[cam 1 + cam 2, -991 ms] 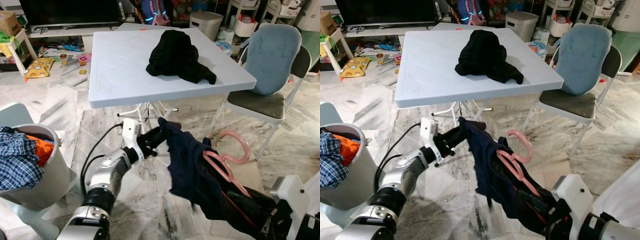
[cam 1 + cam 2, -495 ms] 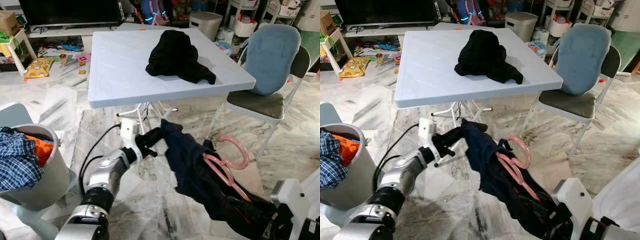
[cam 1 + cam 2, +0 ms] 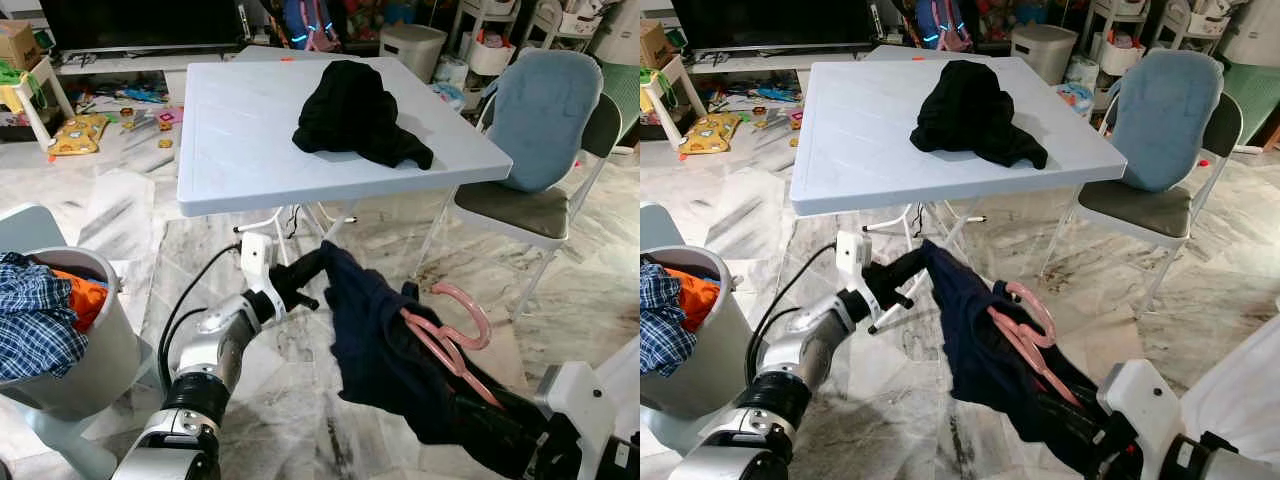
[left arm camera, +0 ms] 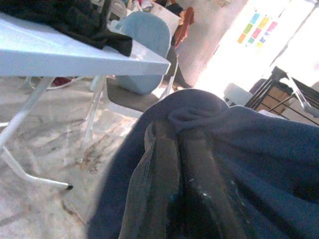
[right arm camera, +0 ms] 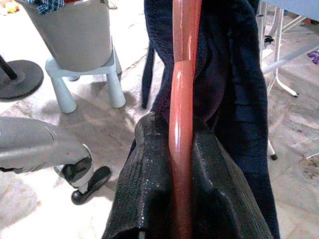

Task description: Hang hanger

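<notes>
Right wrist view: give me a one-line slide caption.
Right gripper shut on a pink hanger draped with a dark blue garment, laundry basket on a small stool beyond.

Garment and hanger held between both grippers, in front of the surface.
Surface (image 3: 240, 140) sits ahead centre, a heap of clothing (image 3: 355, 115) on its right half; chair (image 3: 540, 130) to its right, laundry basket (image 3: 85, 350) with clothes low at left. Left gripper (image 3: 312, 268) below the surface's near edge, fingers (image 4: 169, 184) closed on the top edge of the garment (image 3: 385, 350). Hanger (image 3: 450, 330) lies in the garment's right side, hook toward the chair; right gripper (image 5: 179, 199) at lower right clamps the hanger bar.
</notes>
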Controlling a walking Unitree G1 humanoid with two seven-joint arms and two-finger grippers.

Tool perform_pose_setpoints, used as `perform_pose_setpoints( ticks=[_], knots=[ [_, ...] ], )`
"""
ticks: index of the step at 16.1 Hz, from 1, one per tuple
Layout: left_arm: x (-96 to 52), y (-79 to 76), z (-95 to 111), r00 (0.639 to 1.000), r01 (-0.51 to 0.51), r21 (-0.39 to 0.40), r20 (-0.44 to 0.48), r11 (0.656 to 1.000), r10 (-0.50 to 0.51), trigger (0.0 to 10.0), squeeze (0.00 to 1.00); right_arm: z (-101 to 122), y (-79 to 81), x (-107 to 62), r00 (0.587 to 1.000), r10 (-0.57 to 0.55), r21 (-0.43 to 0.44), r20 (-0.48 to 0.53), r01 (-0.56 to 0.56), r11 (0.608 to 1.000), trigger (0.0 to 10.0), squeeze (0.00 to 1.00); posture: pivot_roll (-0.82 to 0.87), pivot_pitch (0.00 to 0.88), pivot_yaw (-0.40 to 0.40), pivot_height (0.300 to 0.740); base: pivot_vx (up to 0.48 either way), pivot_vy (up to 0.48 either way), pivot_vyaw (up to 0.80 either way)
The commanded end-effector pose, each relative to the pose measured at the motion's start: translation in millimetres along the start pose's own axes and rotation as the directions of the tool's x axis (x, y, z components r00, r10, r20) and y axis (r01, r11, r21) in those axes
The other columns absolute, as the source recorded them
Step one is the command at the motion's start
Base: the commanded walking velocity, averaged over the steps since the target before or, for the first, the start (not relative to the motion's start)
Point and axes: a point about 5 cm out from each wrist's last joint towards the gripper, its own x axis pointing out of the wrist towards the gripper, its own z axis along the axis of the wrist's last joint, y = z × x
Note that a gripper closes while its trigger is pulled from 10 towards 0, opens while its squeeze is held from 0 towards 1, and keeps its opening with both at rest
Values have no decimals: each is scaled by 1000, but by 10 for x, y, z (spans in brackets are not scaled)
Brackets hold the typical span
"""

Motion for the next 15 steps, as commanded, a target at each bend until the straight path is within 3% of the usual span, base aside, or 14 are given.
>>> perform_pose_setpoints(
  ticks=[1, 4, 5, 6, 7, 9, 13, 15],
  knots=[
    [62, -60, 123, 998, 48, 21, 30, 999, -48, 0, 0, -8, 36, 13, 999, 47, -15, -16, -47, 999, 10000, 0, -32, 0, -58, 740, 0, 0, 0],
    [46, -94, 163, 994, 106, 7, 32, 994, -106, 0, 0, -226, -69, -34, 982, -22, -120, -185, -1, 993, 10000, 0, -33, 0, -61, 740, 0, 0, 0],
    [46, -94, 163, 994, 106, 7, 32, 994, -106, 0, 0, -226, -69, -34, 982, -22, -120, -185, -1, 993, 10000, 0, -33, 0, -61, 740, 0, 0, 0],
    [41, -152, 174, 984, 179, -20, 14, 984, -178, 0, 0, -300, -193, -37, 963, -114, -210, -246, 61, 976, 10000, 0, -32, 0, -63, 740, 0, 0, 0],
    [42, -183, 181, 978, 210, -34, 9, 977, -210, 0, 0, -315, -236, -28, 954, -147, -241, -260, 83, 967, 10000, 0, -32, 0, -63, 740, 0, 0, 0],
    [55, -238, 212, 968, 251, -62, 18, 966, -250, 0, 0, -344, -231, -10, 946, -144, -269, -291, 64, 961, 10000, 0, -31, 0, -63, 740, 0, 0, 0],
    [52, -102, 258, 987, 156, -75, 39, 985, -153, 0, 0, -372, -113, -107, 950, -55, -238, -308, -21, 971, 10000, 0, -30, 0, -63, 740, 0, 0, 0],
    [-94, 168, 208, 1000, -20, -59, 15, 998, 21, 0, 0, -219, -68, -393, 972, -19, -178, -232, -23, 984, 10000, 0, -37, 0, -63, 740, 0, 0, 0]
  ],
)
